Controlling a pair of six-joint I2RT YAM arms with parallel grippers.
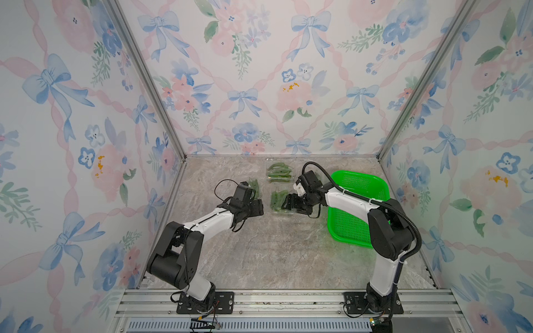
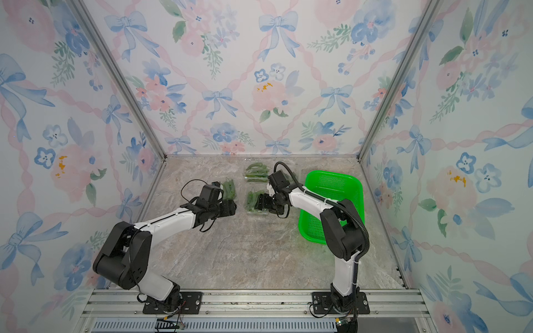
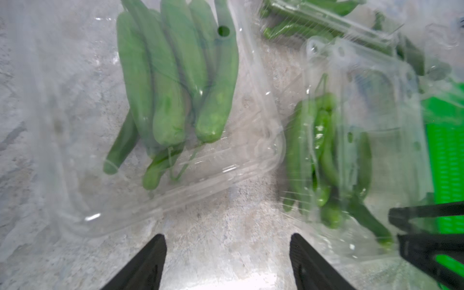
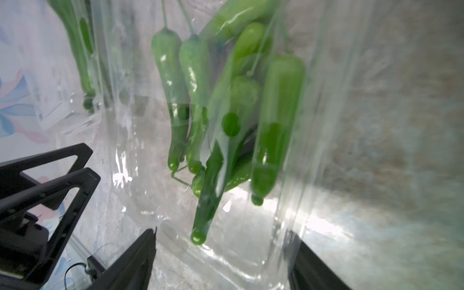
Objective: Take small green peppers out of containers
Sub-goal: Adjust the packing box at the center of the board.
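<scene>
**Operator:** How do your grippers stand?

**Robot:** My right gripper [image 4: 221,234] has its jaws spread wide at the near end of the middle container [image 1: 278,212]. Clear plastic runs between the fingers, and I cannot tell whether they touch it. My left gripper [image 3: 227,238] is spread as well and holds nothing, hanging over bare table [image 1: 259,253].

**Operator:** And the peppers?

**Robot:** Every one of the small green peppers [image 4: 276,120] I can see lies inside a container. Those in the middle one lie lengthwise along my right gripper's line of reach, narrow tips toward it and stems away. Another bunch sits in the left container [image 3: 226,170], ahead of my left gripper, its long axis running away from the fingers at a slight slant. A far container [image 1: 279,173] lies near the back wall [image 1: 274,115].

**Operator:** Which arm is nearer?

**Robot:** The right is nearer for the middle container, I judge, and the left for its own.

**Operator:** Room to move?

**Robot:** It is tight between my two grippers, which are near each other across the middle container. The green basket [image 1: 360,184] lies on my right, partly under that forearm. The table toward my bases is open.
</scene>
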